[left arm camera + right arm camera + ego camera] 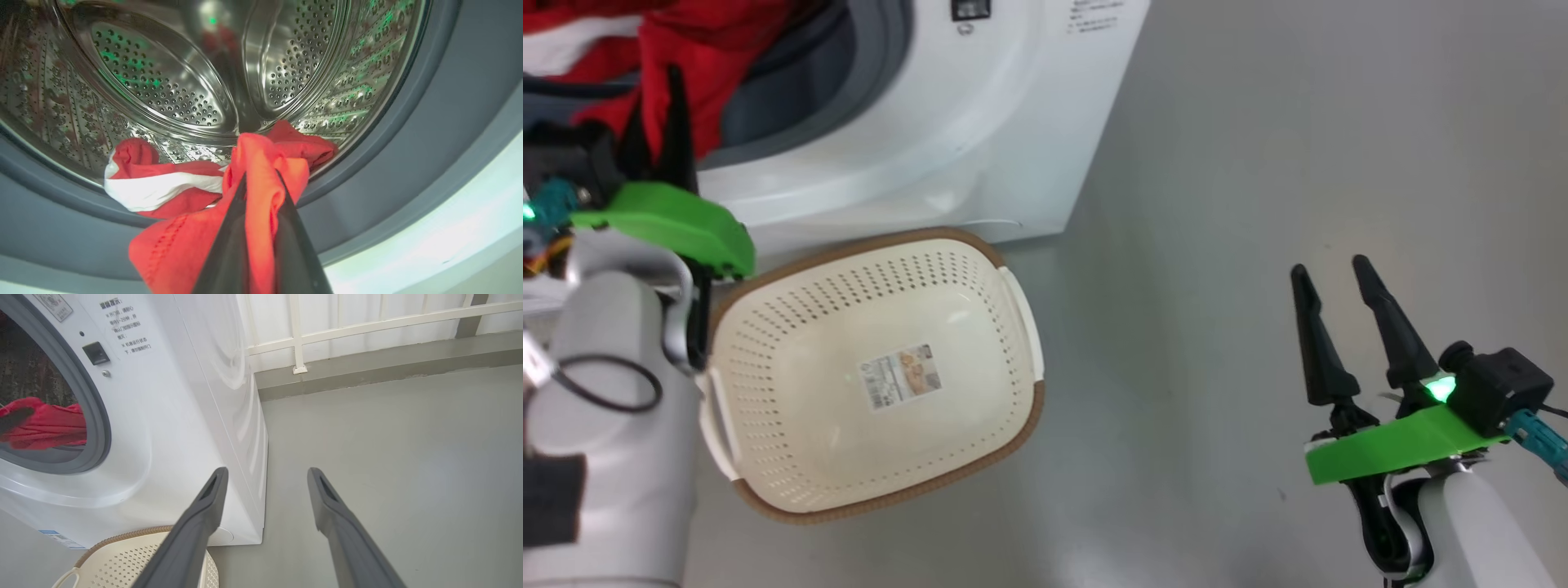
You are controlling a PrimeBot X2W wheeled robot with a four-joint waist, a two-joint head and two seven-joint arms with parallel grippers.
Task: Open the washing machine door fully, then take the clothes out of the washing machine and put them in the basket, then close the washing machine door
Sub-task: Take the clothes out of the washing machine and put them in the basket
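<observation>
Soft load at the drum mouth. My left claw (261, 179) is pinched shut on a bunched fold of the clothes (171, 245), red fabric with a white band. Part of them lies at the lip of the steel drum (163, 94), and part hangs in front of the grey rubber ring (388, 171) of the washing machine (980, 106). My right claw (1329, 265) hangs over the grey floor (1258, 163), jaws spread wide, holding nothing. The basket (768, 343) stands on the floor just in front of the machine, below the opening.

Handling, as I judge it: the bundle is light, limp and unbreakable. It will sag and trail from a single pinch, so a loose part may catch on the ring or drag a second garment along. A bunched fold, as taken here, is the sound place to hold; one thin edge could slip between the fingers.

Writing: a paper label (900, 376) on the basket's floor carries print and a small picture, too small for me to read. Chinese characters (126, 326) are printed on the machine's front beside the opening; I cannot read them reliably. A blue sticker (55, 535) at a lower corner is illegible.
</observation>
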